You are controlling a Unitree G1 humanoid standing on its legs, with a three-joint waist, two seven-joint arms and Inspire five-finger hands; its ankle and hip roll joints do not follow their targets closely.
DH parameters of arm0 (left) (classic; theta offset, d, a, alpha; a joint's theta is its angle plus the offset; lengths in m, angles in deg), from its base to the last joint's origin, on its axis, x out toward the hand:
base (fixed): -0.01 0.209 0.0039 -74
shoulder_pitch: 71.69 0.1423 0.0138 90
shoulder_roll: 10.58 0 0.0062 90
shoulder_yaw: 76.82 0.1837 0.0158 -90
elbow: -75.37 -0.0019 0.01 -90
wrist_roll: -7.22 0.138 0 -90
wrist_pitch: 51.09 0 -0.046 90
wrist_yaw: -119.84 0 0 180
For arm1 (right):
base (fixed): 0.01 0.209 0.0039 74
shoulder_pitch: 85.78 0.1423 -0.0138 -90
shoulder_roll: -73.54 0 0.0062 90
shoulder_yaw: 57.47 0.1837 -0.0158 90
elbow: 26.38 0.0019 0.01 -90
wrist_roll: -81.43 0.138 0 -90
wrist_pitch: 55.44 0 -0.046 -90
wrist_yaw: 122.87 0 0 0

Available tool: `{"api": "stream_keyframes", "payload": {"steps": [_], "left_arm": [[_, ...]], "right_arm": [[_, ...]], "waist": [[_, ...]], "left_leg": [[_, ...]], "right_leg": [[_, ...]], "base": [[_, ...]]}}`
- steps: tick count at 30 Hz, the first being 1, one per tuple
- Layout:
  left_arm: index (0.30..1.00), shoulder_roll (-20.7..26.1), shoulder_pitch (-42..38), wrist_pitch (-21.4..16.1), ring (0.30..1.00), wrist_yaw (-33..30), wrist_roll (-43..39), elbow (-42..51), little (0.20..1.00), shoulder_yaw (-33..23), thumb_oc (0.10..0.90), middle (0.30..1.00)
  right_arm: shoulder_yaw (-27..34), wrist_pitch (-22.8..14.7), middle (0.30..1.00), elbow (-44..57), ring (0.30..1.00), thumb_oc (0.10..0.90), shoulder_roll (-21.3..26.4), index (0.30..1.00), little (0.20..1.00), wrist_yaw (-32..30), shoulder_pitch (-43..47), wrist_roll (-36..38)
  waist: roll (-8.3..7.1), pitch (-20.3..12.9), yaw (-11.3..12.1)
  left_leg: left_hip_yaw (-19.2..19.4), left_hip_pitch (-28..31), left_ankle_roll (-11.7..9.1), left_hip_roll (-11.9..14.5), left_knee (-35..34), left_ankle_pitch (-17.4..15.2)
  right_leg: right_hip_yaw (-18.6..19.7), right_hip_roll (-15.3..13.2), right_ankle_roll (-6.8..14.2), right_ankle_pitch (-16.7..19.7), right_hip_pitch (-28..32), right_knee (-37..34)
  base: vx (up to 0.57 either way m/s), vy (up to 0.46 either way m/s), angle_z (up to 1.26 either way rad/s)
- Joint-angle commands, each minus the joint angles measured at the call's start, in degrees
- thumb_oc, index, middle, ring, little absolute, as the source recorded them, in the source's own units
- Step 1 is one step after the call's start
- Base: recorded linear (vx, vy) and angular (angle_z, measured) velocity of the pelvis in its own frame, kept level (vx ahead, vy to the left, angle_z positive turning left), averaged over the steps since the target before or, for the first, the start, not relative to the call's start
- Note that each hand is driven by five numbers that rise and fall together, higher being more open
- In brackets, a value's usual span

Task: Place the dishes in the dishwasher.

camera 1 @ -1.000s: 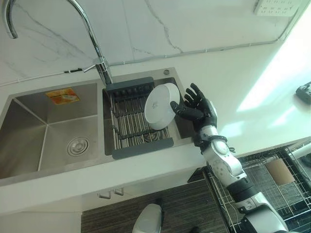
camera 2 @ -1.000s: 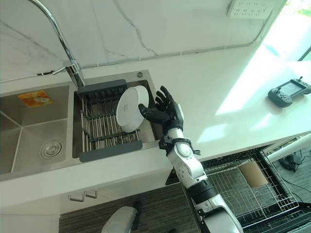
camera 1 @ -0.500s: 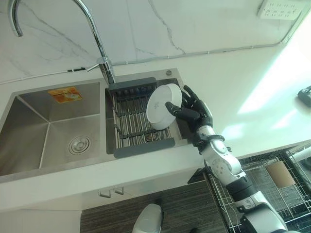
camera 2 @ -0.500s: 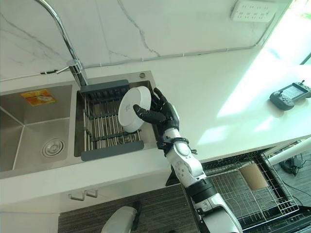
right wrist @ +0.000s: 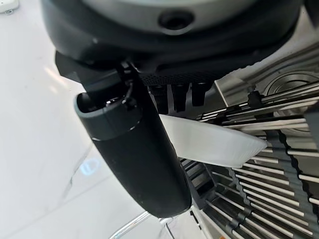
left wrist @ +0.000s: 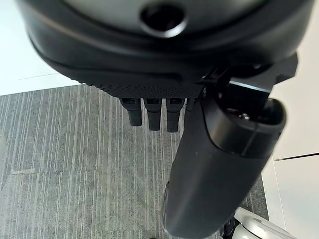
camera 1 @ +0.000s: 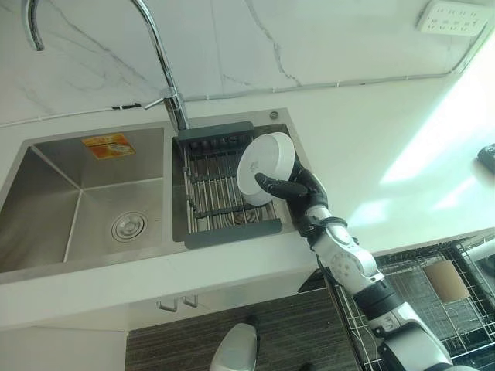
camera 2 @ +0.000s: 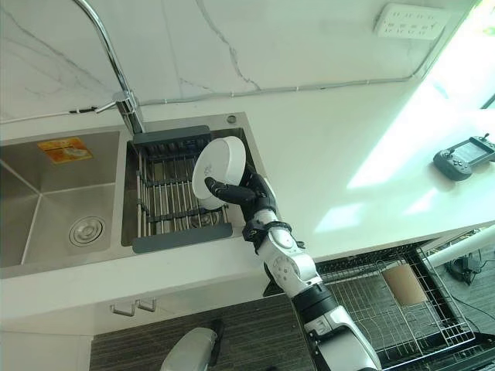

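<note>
While upright in rack point(camera 1: 209, 193), plate point(camera 1: 264, 167) betw. right robot hand point(camera 1: 298, 189) thumb & fingers.

Faucet point(camera 1: 158, 58) arches away to the left of the drying rack point(camera 1: 220, 189); countertop point(camera 1: 371, 147) beside it lies open

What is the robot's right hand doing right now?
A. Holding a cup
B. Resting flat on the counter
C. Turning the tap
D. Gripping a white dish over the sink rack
D: the right hand has its thumb across the front of the white dish and its fingers behind it, above the drying rack in the sink.
</note>
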Motion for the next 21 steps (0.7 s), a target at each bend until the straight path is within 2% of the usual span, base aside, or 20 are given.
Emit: {"api": "stream_keyframes", "payload": {"steps": [1, 4, 9, 12, 13, 14, 15, 16, 17, 19, 21], "left_arm": [[0.900, 3.42, 3.14, 1.41, 0.900, -0.88, 1.89, -1.33, 0.900, 3.51, 0.800, 0.900], [0.900, 3.51, 2.90, 1.38, 0.900, -0.81, 1.92, -1.52, 0.900, 3.81, 0.800, 0.900], [0.900, 2.39, 3.05, 0.69, 0.900, -0.92, 2.76, -2.10, 0.900, 4.16, 0.800, 0.900], [0.900, 2.20, 2.93, 0.09, 0.900, -0.72, 3.76, -2.52, 0.900, 4.14, 0.800, 0.900], [0.900, 2.14, 2.94, -0.15, 0.900, -0.73, 4.14, -2.67, 0.900, 4.16, 0.800, 0.900], [0.900, 2.17, 2.82, -0.43, 0.900, -0.73, 4.56, -2.91, 0.900, 4.22, 0.800, 0.900], [0.900, 2.15, 2.81, -0.47, 0.900, -0.71, 4.63, -2.95, 0.900, 4.23, 0.800, 0.900], [0.900, 2.02, 2.65, -0.55, 0.900, -0.99, 5.01, -3.05, 0.900, 4.19, 0.800, 0.900], [0.900, 2.01, 2.45, -0.52, 0.900, -1.07, 5.27, -3.17, 0.900, 4.20, 0.800, 0.900], [0.900, 2.09, 1.86, -0.62, 0.900, -1.21, 6.16, -3.56, 0.900, 4.34, 0.800, 0.900], [0.900, 2.12, 0.92, -0.25, 0.900, -1.61, 6.46, -3.77, 0.900, 4.52, 0.800, 0.900]], "right_arm": [[0.38, -3.59, 0.300, 1.04, 0.300, 0.400, -0.39, 0.300, 0.300, -0.32, 5.46, 0.23], [0.32, -5.07, 0.300, 0.67, 0.300, 0.400, -0.62, 0.300, 0.300, -1.75, 6.02, -0.18], [0.90, -14.82, 0.300, 2.34, 0.300, 0.400, -1.43, 0.300, 0.300, -3.79, 5.43, -8.61], [0.69, -18.88, 0.300, 4.08, 0.300, 0.400, -1.66, 0.300, 0.300, -4.04, 5.25, -13.07], [0.65, -20.52, 0.300, 4.54, 0.300, 0.400, -1.63, 0.300, 0.300, -3.40, 5.19, -12.40], [0.41, -23.86, 0.300, 5.24, 0.300, 0.400, -1.97, 0.300, 0.300, -2.62, 5.05, -11.10], [0.41, -24.32, 0.300, 5.26, 0.300, 0.400, -2.02, 0.300, 0.300, -2.57, 5.03, -11.04], [0.71, -27.92, 0.300, 7.23, 0.300, 0.400, -2.57, 0.300, 0.300, -0.63, 4.47, -10.24], [0.79, -29.52, 0.300, 8.59, 0.300, 0.400, -2.78, 0.300, 0.300, -0.26, 4.16, -10.56], [1.32, -32.28, 0.300, 12.85, 0.300, 0.400, -2.79, 0.300, 0.300, 0.18, 3.63, -10.48], [2.15, -33.09, 0.300, 16.91, 0.300, 0.400, -2.28, 0.300, 0.300, -1.23, 3.04, -11.08]], "waist": [[0.12, -1.94, 1.07], [0.22, -1.89, 1.20], [0.76, -2.02, 1.14], [0.84, -2.15, 0.85], [0.83, -2.24, 0.71], [0.83, -2.37, 0.47], [0.83, -2.38, 0.44], [0.77, -2.62, -0.12], [0.72, -2.75, -0.46], [0.60, -3.09, -1.50], [0.44, -3.40, -2.85]], "left_leg": [[0.16, 0.87, -1.68, 2.08, -1.91, -1.56], [0.08, 0.69, -1.63, 1.97, -1.91, -1.57], [0.29, 0.74, -1.55, 2.01, -1.91, -1.71], [0.53, 0.97, -1.50, 1.99, -1.91, -1.92], [0.62, 1.14, -1.47, 1.99, -1.91, -2.03], [0.84, 1.38, -1.48, 2.08, -1.91, -2.12], [0.88, 1.41, -1.48, 2.10, -1.91, -2.13], [1.39, 1.85, -1.54, 2.40, -1.91, -2.27], [1.70, 2.04, -1.56, 2.57, -1.91, -2.36], [2.53, 2.60, -1.61, 3.01, -1.91, -2.64], [3.33, 3.21, -1.69, 3.49, -1.91, -3.01]], "right_leg": [[1.82, -1.02, 1.33, -2.07, 1.40, 0.26], [1.74, -1.07, 1.31, -2.14, 1.38, 0.26], [1.88, -1.16, 1.40, -2.20, 1.24, 0.26], [2.24, -1.14, 1.43, -2.17, 1.07, 0.26], [2.45, -1.12, 1.48, -2.14, 0.99, 0.26], [2.72, -1.12, 1.54, -2.05, 0.89, 0.26], [2.76, -1.11, 1.55, -2.04, 0.88, 0.26], [3.13, -1.05, 1.66, -1.90, 0.75, 0.26], [3.37, -1.02, 1.72, -1.81, 0.64, 0.26], [4.18, -0.88, 1.82, -1.58, 0.25, 0.26], [5.33, -0.66, 1.88, -1.33, -0.32, 0.26]], "base": [[0.00, 0.000, 0.00], [0.00, 0.000, 0.00], [-0.01, 0.003, 0.03], [-0.02, -0.018, -0.01], [-0.04, -0.047, -0.03], [-0.03, -0.035, -0.03], [-0.03, -0.057, -0.02], [-0.03, -0.058, -0.03], [-0.03, -0.075, -0.09], [-0.03, -0.091, -0.23], [-0.03, -0.116, -0.37]]}}
